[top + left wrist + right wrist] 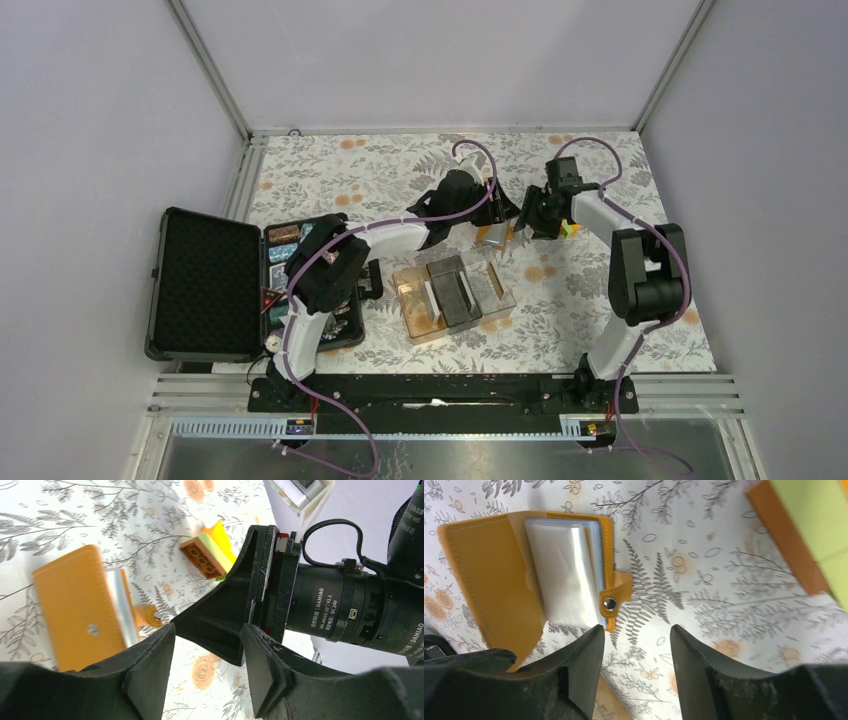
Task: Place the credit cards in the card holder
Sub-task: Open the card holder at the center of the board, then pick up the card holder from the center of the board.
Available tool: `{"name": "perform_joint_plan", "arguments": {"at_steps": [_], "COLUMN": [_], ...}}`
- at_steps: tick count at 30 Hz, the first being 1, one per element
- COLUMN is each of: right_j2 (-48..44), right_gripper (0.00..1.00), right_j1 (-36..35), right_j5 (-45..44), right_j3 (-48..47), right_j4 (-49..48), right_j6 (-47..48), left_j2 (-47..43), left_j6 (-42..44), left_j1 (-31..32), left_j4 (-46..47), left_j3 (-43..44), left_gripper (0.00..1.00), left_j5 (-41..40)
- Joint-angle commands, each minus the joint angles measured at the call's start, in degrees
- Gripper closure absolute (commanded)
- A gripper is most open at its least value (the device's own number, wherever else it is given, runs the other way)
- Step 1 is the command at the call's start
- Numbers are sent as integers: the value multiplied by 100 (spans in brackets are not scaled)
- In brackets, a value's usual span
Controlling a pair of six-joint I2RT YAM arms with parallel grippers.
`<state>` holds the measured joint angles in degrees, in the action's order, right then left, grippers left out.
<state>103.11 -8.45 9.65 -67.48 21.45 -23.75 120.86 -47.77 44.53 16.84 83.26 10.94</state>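
Note:
The orange card holder (489, 575) lies open on the flowered table, its clear plastic sleeves (566, 575) facing up and its snap tab (610, 603) to the right. It also shows in the left wrist view (75, 610) and, small, in the top view (492, 236). My right gripper (636, 640) is open and empty, just above the table beside the snap tab. My left gripper (207, 650) is open and empty, close beside the holder and facing the right gripper's black body (235, 615). No credit card shows clearly; thin pale pieces (430, 296) stand in the tray.
A clear divided tray (455, 295) sits near the front of the holder. An open black case (200, 285) with colourful chips (280, 250) lies at the left. A brown and yellow toy brick (205, 555) lies by the right gripper, also in the right wrist view (804, 530).

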Motion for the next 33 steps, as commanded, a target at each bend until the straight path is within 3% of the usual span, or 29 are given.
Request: {"name": "perform_joint_plan", "arguments": {"at_steps": [1,5,9,14,25,33], "right_j2": [-755,-1094,-1230,-1271,-765,77], "right_gripper": [38,34,32,29,27,26], "right_j1": [120,126,115,71,-487,-907], "right_j5": [-93,282,808,1045,924,299], "right_j3": [130,224,294,203,-513,-972], "right_j4": [145,9,-286,-497,-545,-451], "right_j6": [85,0,-134,-174,-314,-325], "left_j2": [54,-34,-450,-1110,-2150,-2430], "left_j6": [207,255,330,440,436,298], "left_j1": [-45,-67,-113,-264,-882,-1026], "left_j4": [31,109,665,542,-225,-594], "left_j3": [170,22,-391,-755,-1704,-2021], "left_gripper": [45,44,37,29,22,21], "left_j5": [105,27,25,-162,-656,-770]}}
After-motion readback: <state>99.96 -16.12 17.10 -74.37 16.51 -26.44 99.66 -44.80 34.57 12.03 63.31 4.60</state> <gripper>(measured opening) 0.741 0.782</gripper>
